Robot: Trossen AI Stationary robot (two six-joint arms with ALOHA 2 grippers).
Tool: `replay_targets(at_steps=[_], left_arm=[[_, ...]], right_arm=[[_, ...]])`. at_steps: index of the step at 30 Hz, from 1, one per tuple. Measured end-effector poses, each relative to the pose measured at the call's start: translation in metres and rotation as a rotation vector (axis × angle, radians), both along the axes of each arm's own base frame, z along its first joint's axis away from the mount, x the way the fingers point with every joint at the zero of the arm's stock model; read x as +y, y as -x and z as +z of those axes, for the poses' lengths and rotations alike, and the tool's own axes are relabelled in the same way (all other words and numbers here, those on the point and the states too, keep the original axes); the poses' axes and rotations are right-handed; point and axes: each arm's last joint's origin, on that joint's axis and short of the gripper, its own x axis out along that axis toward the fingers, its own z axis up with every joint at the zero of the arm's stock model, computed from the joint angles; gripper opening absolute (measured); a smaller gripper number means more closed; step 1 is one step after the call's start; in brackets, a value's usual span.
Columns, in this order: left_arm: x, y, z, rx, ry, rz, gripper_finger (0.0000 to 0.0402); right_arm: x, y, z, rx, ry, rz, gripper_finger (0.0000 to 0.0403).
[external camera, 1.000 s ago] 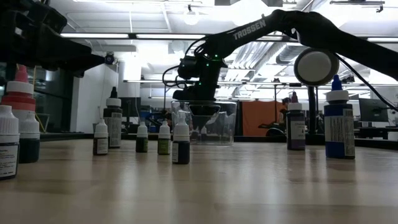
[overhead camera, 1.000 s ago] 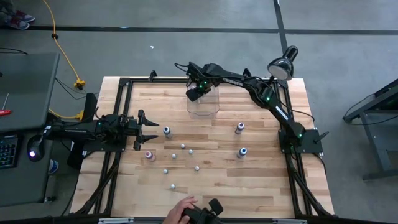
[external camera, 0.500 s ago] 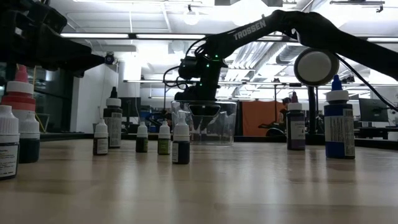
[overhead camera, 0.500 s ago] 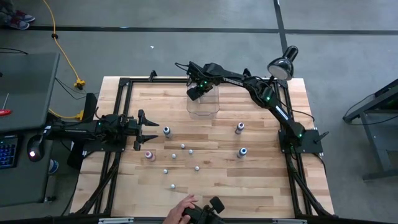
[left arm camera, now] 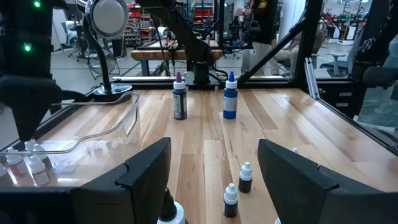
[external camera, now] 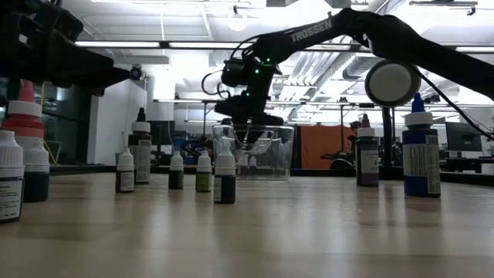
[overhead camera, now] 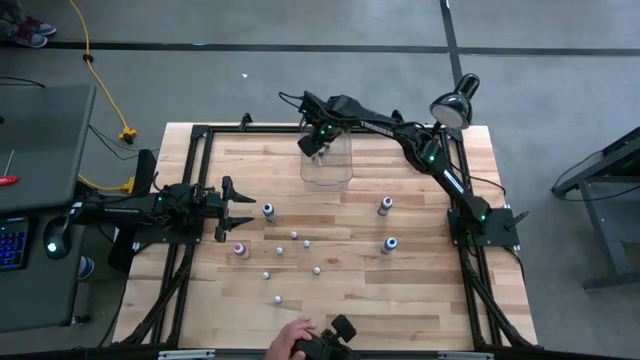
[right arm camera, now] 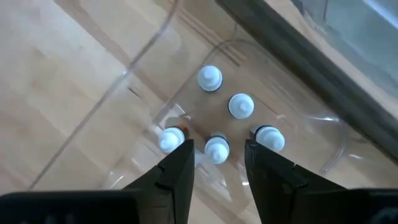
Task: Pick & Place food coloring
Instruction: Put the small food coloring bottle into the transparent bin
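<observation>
The right gripper [overhead camera: 313,146] hangs over the far-left corner of the clear rectangular plastic bin [overhead camera: 339,176], which stands at the far middle of the light wooden slat table [overhead camera: 420,300]. Its two dark fingers [right arm camera: 177,167] stand apart and hold nothing.

In the right wrist view, five small white-capped food coloring bottles [right arm camera: 240,105] stand upright on the bin floor. Each bottle's long axis runs vertical, cap pointing up toward the camera. One of them [right arm camera: 217,148] shows in the gap between the fingers, below them and untouched.

Outside the bin, further food coloring bottles stand upright on the table, caps up:
- a black-bodied bottle [overhead camera: 268,210] just beyond the left gripper;
- a pink-bodied bottle [overhead camera: 239,249] nearer the front edge;
- a purple-bodied bottle [overhead camera: 385,205] and a blue bottle [overhead camera: 390,244] on the right half;
- several tiny pale bottles [overhead camera: 294,235] scattered between these, well apart from each other.

In the low view these bottles [external camera: 225,179] all show vertical, none lying down.

The left gripper [overhead camera: 240,209] waits well above the left side of the table, fingers [left arm camera: 146,170] spread wide and empty.

A person's hand [overhead camera: 290,337] rests at the front table edge on a dark device.
</observation>
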Motion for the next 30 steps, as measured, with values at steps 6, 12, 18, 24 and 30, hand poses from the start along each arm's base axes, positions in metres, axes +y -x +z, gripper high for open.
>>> replay_targets(at_steps=[6, 12, 18, 24, 30], left_arm=[[0.0, 0.0, 0.0, 0.0, 0.0, 0.0, 0.0239], [0.0, 0.0, 0.0, 0.0, 0.0, 0.0, 0.0239], [0.0, 0.0, 0.0, -0.001, 0.0, 0.0, 0.0239], [0.0, 0.0, 0.0, 0.0, 0.0, 0.0, 0.0239], [0.0, 0.0, 0.0, -0.001, 0.0, 0.0, 0.0239]], right_arm=[[0.017, 0.007, 0.033, 0.005, 0.071, 0.055, 0.0131], [0.048, 0.012, 0.072, -0.001, 0.135, 0.272, 0.0131], [0.088, 0.019, 0.113, -0.047, 0.193, 0.508, 0.0131], [0.136, 0.022, 0.13, -0.08, 0.137, 0.719, 0.0131], [0.201, 0.018, 0.13, -0.065, 0.089, 1.031, 0.0131]])
